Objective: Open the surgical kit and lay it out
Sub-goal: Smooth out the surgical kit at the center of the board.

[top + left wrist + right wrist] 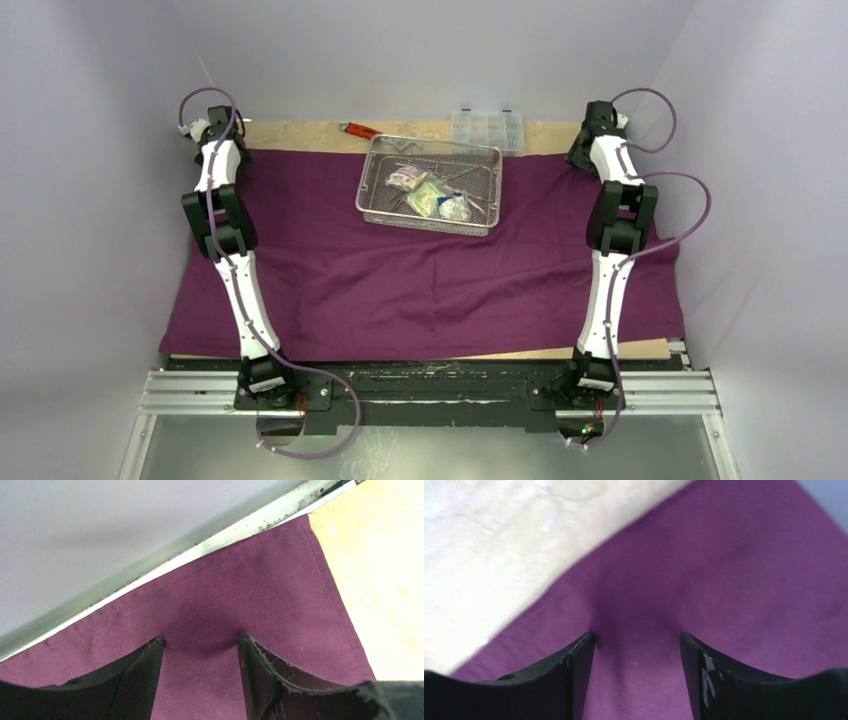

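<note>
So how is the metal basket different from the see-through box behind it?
The metal basket is silver wire mesh; the see-through box is clear plastic. The basket looks bigger than the box. The basket sits on the purple cloth, the box on bare wood behind it. The basket holds little packets; the box's insides are too small to tell. Both are rectangles.

Soft, even light fills the white enclosure, no glare; the overhead view is sharp throughout; both wrist views darken where the fingers (137,680) shade the purple cloth (280,595); the right wrist view is smeared and soft.
</note>
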`<state>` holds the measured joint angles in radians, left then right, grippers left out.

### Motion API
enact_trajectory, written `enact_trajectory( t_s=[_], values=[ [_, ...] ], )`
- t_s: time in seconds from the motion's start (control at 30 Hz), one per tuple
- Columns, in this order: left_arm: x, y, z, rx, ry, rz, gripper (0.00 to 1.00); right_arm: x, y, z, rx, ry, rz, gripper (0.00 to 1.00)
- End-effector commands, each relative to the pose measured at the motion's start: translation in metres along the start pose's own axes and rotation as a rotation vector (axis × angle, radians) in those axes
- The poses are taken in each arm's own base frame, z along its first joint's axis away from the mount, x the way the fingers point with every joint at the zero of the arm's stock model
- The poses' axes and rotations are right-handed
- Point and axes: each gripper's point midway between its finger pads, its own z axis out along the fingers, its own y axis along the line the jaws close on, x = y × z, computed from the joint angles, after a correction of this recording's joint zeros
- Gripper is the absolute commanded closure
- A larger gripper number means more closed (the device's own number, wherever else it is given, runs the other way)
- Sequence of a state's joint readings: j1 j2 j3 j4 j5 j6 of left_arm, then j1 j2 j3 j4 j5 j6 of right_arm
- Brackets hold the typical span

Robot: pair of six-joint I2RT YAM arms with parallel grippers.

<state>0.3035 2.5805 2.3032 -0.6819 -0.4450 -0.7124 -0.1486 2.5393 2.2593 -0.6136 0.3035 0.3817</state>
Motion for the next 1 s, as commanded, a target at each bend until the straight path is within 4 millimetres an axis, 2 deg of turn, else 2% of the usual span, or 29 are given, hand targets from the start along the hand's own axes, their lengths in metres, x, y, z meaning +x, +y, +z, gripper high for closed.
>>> enact_trajectory(
  t_s=[0.0,0.13,0.23,0.33,0.4,0.53,0.73,0.83,0.97],
  values=[
    [-0.007,-0.009,-0.009,0.104,0.031,0.024,0.44,-0.044,-0.042,-0.056,0.132,-0.1,0.047,0.3],
    [-0.013,-0.017,-0.028,0.173,0.043,0.049,0.43,-0.062,-0.038,-0.075,0.099,-0.157,0.02,0.21],
    [-0.01,-0.019,-0.036,0.2,0.068,0.058,0.42,-0.068,-0.039,-0.076,0.102,-0.175,0.007,0.2],
    [-0.002,-0.019,-0.042,0.225,0.101,0.065,0.42,-0.077,-0.046,-0.062,0.139,-0.208,-0.029,0.21],
    [0.002,-0.021,-0.047,0.243,0.12,0.072,0.42,-0.078,-0.049,-0.045,0.159,-0.219,-0.07,0.23],
    [0.0,-0.025,-0.061,0.288,0.128,0.073,0.42,-0.085,-0.05,-0.02,0.146,-0.259,-0.157,0.25],
    [-0.001,-0.025,-0.076,0.296,0.12,0.094,0.42,-0.099,-0.054,0.004,0.094,-0.299,-0.211,0.28],
    [0.0,-0.021,-0.078,0.281,0.108,0.103,0.42,-0.096,-0.055,0.02,0.053,-0.285,-0.236,0.28],
    [0.003,-0.019,-0.081,0.261,0.097,0.093,0.42,-0.085,-0.048,0.033,-0.063,-0.251,-0.26,0.23]
  ],
)
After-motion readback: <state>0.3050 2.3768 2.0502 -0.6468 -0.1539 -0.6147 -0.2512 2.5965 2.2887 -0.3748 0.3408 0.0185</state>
